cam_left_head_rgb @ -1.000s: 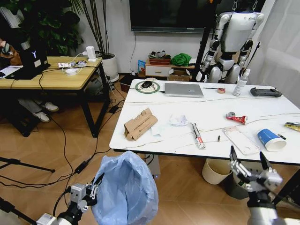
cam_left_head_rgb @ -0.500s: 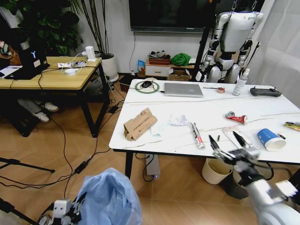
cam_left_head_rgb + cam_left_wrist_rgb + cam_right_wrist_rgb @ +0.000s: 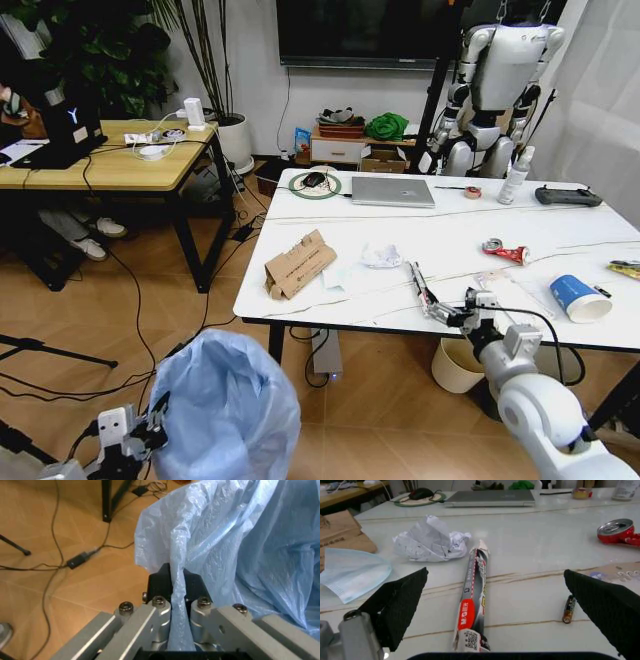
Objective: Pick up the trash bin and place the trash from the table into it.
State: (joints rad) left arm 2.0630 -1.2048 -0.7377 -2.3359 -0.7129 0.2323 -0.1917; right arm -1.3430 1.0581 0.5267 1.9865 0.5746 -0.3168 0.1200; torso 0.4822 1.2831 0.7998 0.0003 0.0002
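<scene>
Two claws at work: my left gripper (image 3: 172, 592) pinches only the trash bin's (image 3: 225, 405) bag, which may slip. My right gripper (image 3: 495, 603) gapes wide astride the long wrapper (image 3: 472, 600) at twelve o'clock, near the table (image 3: 450, 230) edge.

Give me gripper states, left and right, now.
Left gripper: shut on the trash bin liner, low beside the bin.
Right gripper: open, at the table front edge, straddling a long wrapper.

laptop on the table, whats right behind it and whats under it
Behind the silver laptop, past the table edge, a low shelf holds a green cloth and a cardboard box. The laptop lies flat on the marble top; anything beneath it is hidden.
</scene>
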